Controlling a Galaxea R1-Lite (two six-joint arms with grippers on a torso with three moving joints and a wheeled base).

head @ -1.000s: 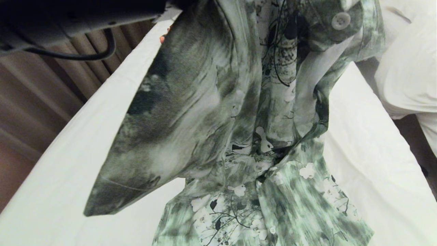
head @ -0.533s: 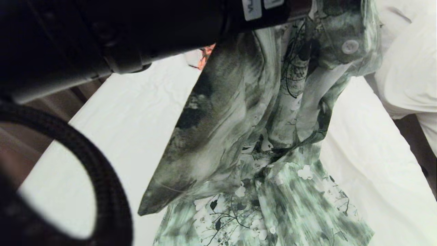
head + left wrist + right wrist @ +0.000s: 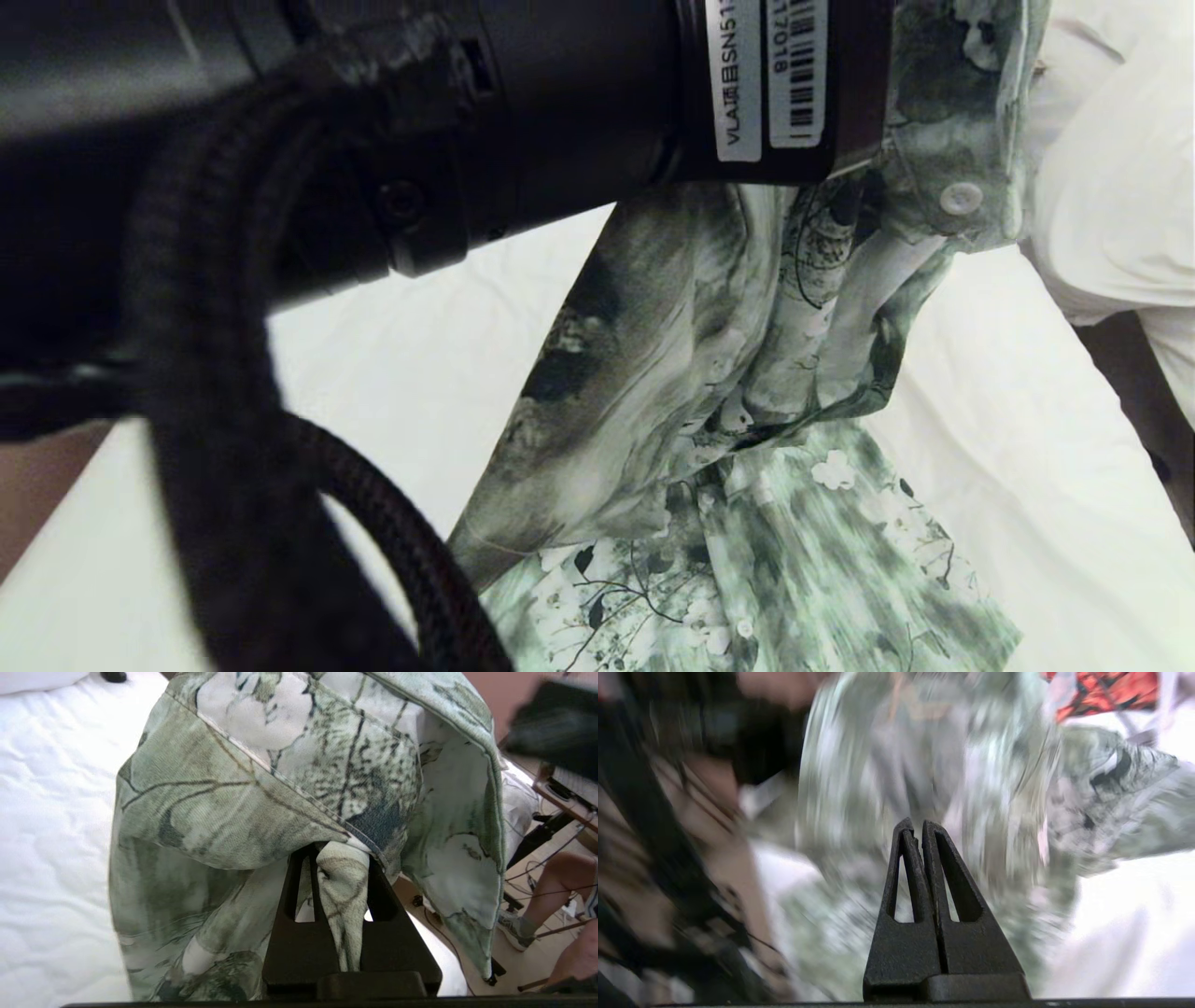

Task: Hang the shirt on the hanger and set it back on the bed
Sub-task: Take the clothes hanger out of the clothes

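Note:
The green and white flowered shirt (image 3: 672, 373) hangs bunched from its upper part, and its lower part lies on the bed's white sheet (image 3: 420, 373). My left arm (image 3: 523, 103) crosses the top of the head view from the left and ends at the shirt's top. In the left wrist view my left gripper (image 3: 339, 851) is shut on a fold of the shirt (image 3: 224, 798) under the collar seam. My right gripper (image 3: 917, 826) is shut and empty, in the air beside the blurred shirt (image 3: 924, 765). The hanger is hidden.
White pillows or duvet (image 3: 1111, 187) lie at the right of the bed. An orange-red garment (image 3: 1106, 690) lies beyond the shirt. A person's legs (image 3: 551, 891) and cables on the floor show past the bed's edge. A thick black cable (image 3: 280, 523) loops close to the head camera.
My left arm and its cable have swung in to fill the top and left of the head view. The shirt's held top has dropped and its hanging flap has shifted right.

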